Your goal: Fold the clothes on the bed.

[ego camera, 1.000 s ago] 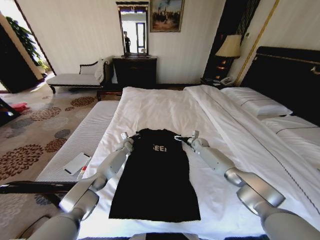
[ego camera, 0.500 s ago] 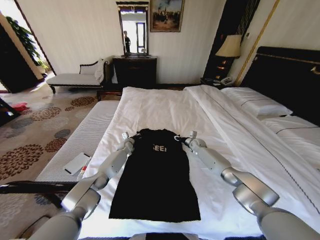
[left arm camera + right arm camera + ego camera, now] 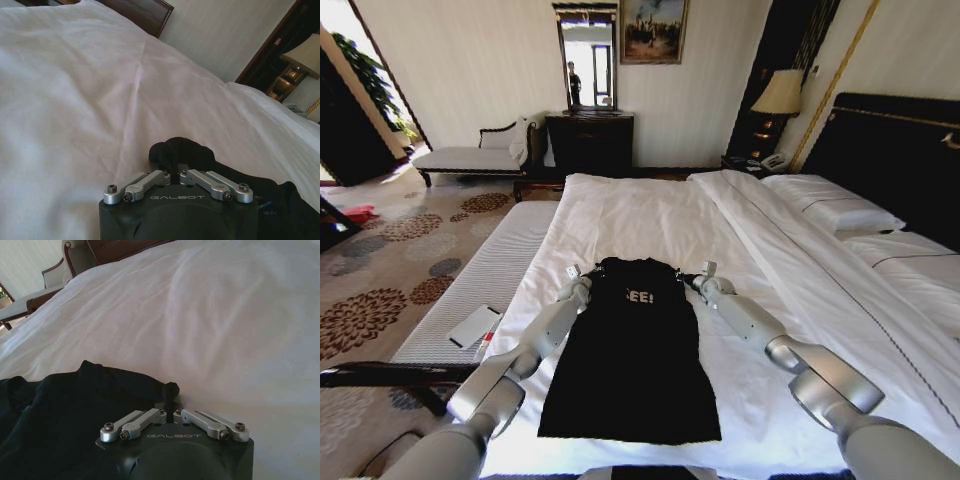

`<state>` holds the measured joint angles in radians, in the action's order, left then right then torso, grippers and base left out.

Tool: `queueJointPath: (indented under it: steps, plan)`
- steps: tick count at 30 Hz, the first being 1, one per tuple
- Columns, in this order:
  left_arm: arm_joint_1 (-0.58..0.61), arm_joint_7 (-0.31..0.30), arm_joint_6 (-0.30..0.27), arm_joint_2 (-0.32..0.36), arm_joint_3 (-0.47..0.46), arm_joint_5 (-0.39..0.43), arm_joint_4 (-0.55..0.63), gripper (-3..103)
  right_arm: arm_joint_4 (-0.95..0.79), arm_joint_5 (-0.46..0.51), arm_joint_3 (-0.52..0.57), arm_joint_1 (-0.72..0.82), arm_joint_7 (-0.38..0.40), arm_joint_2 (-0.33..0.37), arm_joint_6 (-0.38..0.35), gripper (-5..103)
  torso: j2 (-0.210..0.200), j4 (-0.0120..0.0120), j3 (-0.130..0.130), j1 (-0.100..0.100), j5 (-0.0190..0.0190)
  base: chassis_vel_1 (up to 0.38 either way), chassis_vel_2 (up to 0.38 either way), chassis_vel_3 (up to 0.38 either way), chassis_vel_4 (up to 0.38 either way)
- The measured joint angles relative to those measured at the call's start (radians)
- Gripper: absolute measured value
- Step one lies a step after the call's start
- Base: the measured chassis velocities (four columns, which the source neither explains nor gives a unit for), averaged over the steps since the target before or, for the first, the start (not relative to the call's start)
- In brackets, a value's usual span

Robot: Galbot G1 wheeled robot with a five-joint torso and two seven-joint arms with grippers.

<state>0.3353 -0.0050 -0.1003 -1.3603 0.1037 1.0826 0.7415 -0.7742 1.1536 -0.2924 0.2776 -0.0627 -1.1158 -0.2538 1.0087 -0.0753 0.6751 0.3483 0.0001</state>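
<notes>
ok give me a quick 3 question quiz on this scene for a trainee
1. True or false: the black T-shirt lies on the white bed with its sleeves tucked in.
2. Multiple choice: where does the left tool grip the shirt? A) bottom hem B) shoulder corner beside the collar C) middle of the chest
3. Fill in: the right tool is shut on a pinch of black ____.

Key: 1 true. 2 B; the right tool holds the opposite shoulder corner. 3 fabric; in both wrist views the fingers are closed on a bunched fold.
</notes>
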Motion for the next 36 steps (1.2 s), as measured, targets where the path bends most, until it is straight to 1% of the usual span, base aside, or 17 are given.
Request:
queueJointPath:
  steps: [6,10,14,21,32,36]
  plan:
    - [0.000,-0.003,0.000,0.012,0.000,0.004,0.017,2,-0.026,0.003,0.008,0.007,0.011,0.005,0.015,1,0.000,0.0000,0.000,0.000,0.0000,0.000,0.000,0.000,0.000]
    - [-0.003,-0.009,0.000,0.022,0.001,0.012,0.035,2,-0.048,0.009,0.011,0.007,0.021,0.006,0.038,1,0.000,0.0002,0.000,0.000,-0.0001,0.000,0.000,0.000,0.000]
    - [-0.020,-0.016,0.000,0.038,0.002,0.028,0.056,2,-0.088,0.020,0.008,-0.008,0.036,0.017,0.061,1,0.000,0.0002,0.000,0.000,-0.0001,0.000,0.000,0.000,0.000]
    - [-0.049,-0.018,0.000,0.045,0.005,0.041,0.055,2,-0.095,0.027,-0.004,-0.036,0.050,0.020,0.079,1,0.000,0.0002,0.000,0.000,-0.0001,0.000,0.000,0.000,0.000]
    - [-0.150,-0.002,0.000,0.036,0.028,0.071,-0.014,2,-0.050,0.058,-0.020,-0.097,0.080,-0.004,0.113,1,0.000,0.0000,0.000,0.000,-0.0001,0.000,0.000,0.000,0.000]
    - [-0.195,0.011,0.000,0.020,0.039,0.077,-0.061,2,-0.017,0.073,-0.025,-0.126,0.086,-0.014,0.124,1,0.000,0.0002,0.000,0.000,-0.0001,0.000,0.000,0.000,0.000]
